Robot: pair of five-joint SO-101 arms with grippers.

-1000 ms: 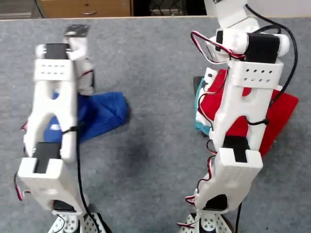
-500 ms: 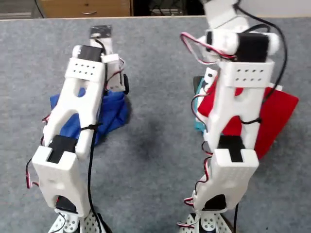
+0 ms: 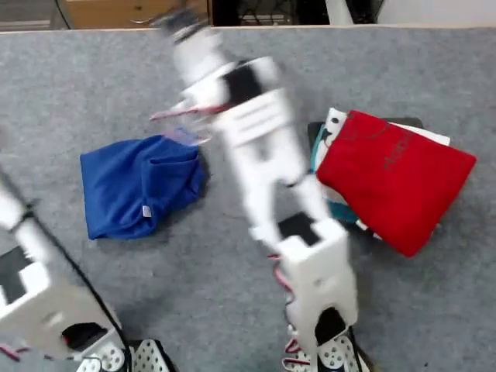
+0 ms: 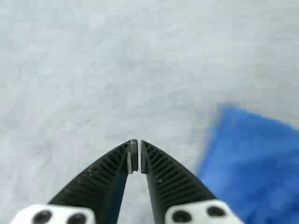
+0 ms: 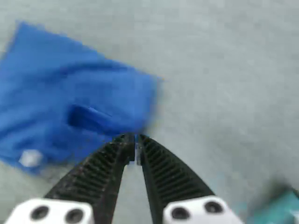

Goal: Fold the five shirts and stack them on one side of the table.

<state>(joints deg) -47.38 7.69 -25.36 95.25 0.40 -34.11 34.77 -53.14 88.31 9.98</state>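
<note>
Both grippers are empty, fingers pressed tip to tip: the left gripper over bare table beside the crumpled blue shirt, the right gripper above that shirt's edge, while the red shirt lies folded atop the pile.

table: grey felt-like cloth cover, matt, slightly fuzzy
blue shirt: soft knit cloth, matt, creased
red shirt: cloth, matt, top face lies smooth
shirts under it: cloth edges, matt
right arm: hard white plastic, matt
left arm: hard white plastic, matt
left gripper: black plastic jaws, ribbed inner faces, white plastic base
right gripper: black ribbed plastic, white plastic base
cabinet: wood, smooth, light sheen
</note>
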